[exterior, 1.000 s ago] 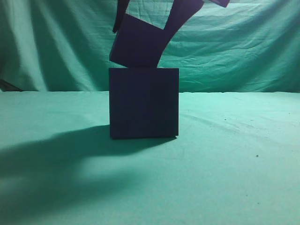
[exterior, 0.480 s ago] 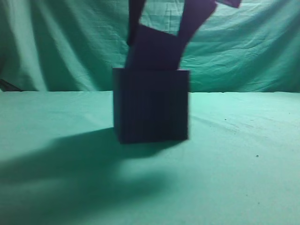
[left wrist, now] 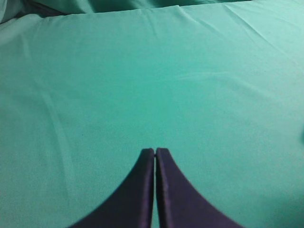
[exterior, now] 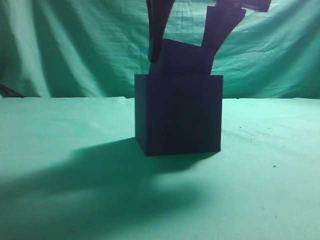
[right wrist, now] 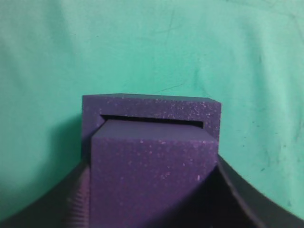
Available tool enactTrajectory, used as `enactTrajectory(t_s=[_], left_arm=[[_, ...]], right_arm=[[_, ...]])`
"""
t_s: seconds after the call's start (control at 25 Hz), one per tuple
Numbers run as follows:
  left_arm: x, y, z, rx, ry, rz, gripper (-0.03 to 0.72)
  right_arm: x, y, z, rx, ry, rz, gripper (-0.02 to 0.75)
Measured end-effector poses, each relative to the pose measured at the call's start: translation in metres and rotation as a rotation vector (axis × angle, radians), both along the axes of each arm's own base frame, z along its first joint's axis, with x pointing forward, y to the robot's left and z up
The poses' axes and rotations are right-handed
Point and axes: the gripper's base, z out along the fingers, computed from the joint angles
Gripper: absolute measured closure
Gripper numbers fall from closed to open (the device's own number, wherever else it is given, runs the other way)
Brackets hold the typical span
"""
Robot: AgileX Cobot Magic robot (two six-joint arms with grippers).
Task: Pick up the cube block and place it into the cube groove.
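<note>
1. Now I'm seating the small cube [exterior: 184, 57] into the big box [exterior: 178, 115], partly sunk in its slot.
2. R claw [exterior: 186, 47] is clamping the cube; L claw [left wrist: 155, 153] is pinched closed, holding nothing.
3. Next: I'm judging it needs squaring up, pressing down, then release.

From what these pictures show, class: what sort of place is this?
Probably a staged robot test bench: a wrinkled green cloth covers table and backdrop, with only a large dark navy foam box, a small purple foam cube and dark end effectors.

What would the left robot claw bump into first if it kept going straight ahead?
Probably only the green cloth. The left gripper is shut, and its wrist view shows nothing else ahead, though how far away the cloth lies is unclear.
</note>
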Motion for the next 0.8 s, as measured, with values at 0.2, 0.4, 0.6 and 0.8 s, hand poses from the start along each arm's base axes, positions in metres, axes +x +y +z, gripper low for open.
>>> enactTrajectory(t_s=[0.2,0.4,0.6,0.8], left_arm=[[0.000,0.000,0.000,0.000,0.000,0.000,0.688],[0.000,0.000,0.000,0.000,0.000,0.000,0.688],[0.000,0.000,0.000,0.000,0.000,0.000,0.688],[0.000,0.000,0.000,0.000,0.000,0.000,0.688]], right_arm=[[0.001,-0.001,0.000,-0.017,-0.013,0.025,0.302],[0.001,0.000,0.007,-0.020,-0.014,0.033,0.112],[0.004,0.000,0.060,-0.008,-0.072,0.070,0.222],[-0.005,-0.015,0.116,-0.025,-0.153,0.082,0.652]])
